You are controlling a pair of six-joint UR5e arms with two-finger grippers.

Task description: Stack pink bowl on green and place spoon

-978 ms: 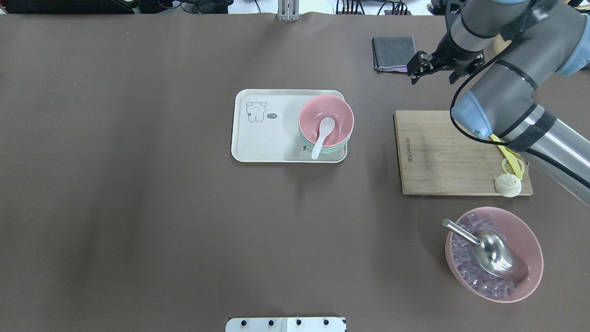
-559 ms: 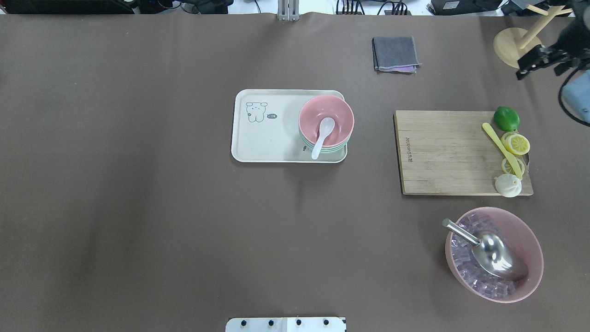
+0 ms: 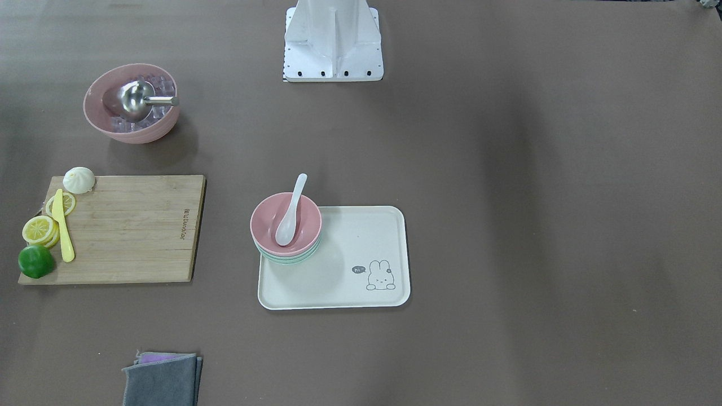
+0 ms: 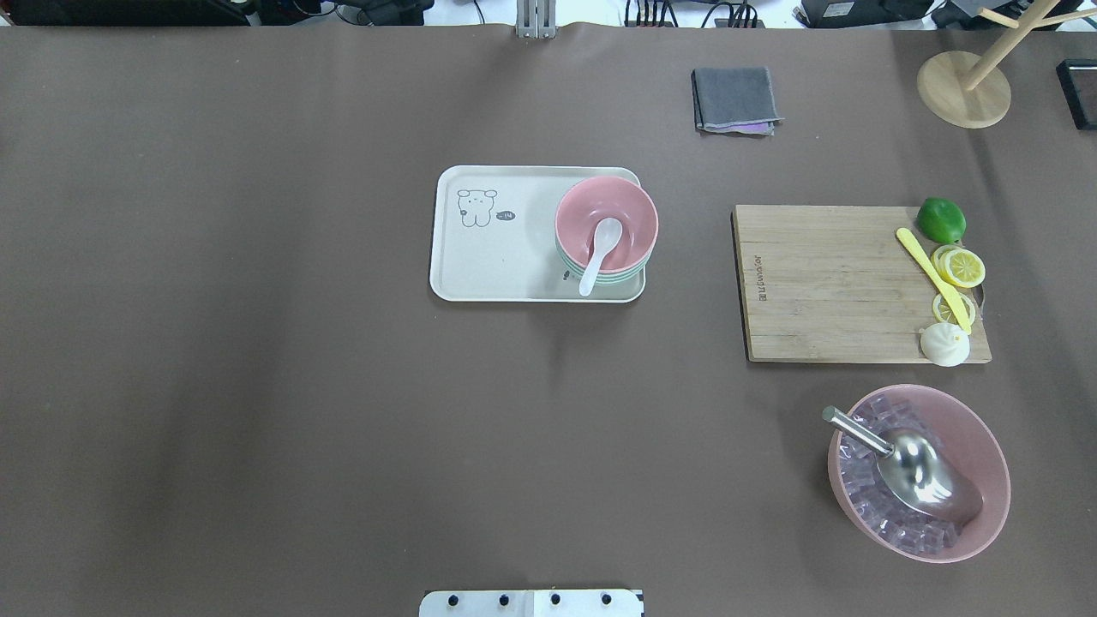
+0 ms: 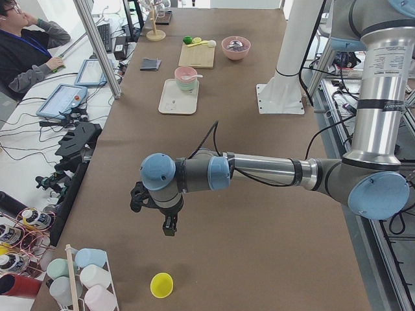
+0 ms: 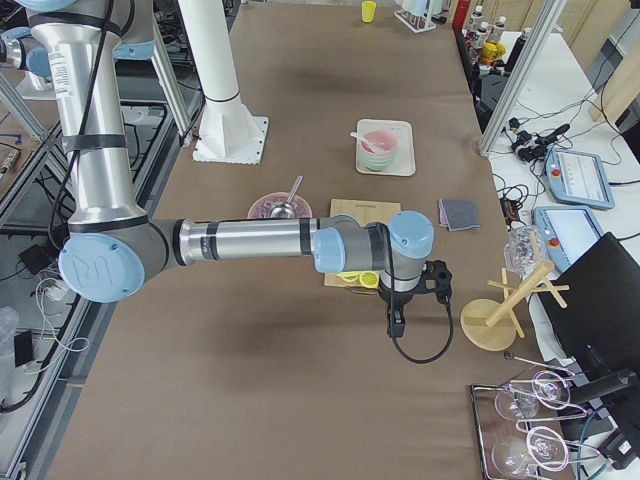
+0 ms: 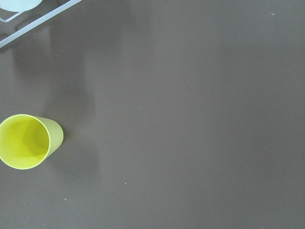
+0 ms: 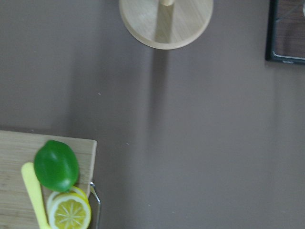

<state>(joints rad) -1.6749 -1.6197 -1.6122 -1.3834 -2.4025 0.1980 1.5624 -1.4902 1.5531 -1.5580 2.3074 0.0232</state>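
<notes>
The small pink bowl (image 4: 626, 214) sits nested on top of the mint-green bowls (image 4: 613, 277) at the right end of a cream tray (image 4: 497, 257). The white spoon (image 4: 604, 236) lies in the pink bowl with its handle over the rim. They also show in the front-facing view: the pink bowl (image 3: 265, 223), the green bowls (image 3: 287, 258) and the spoon (image 3: 290, 211). My left gripper (image 5: 167, 227) hangs over the table's left end, far from the tray. My right gripper (image 6: 396, 322) hangs beyond the cutting board. I cannot tell whether either is open or shut.
A wooden cutting board (image 4: 823, 283) carries a lime (image 4: 941, 219), lemon slices, a yellow knife (image 4: 932, 276) and a bun. A large pink bowl (image 4: 986, 446) holds ice and a metal scoop. There is a grey cloth (image 4: 735, 98), a wooden stand (image 4: 962, 90) and a yellow cup (image 7: 26, 141).
My right arm has swung away to the right, off the cutting board area and out of the overhead view. The bowls, the spoon and the tray have not moved.
</notes>
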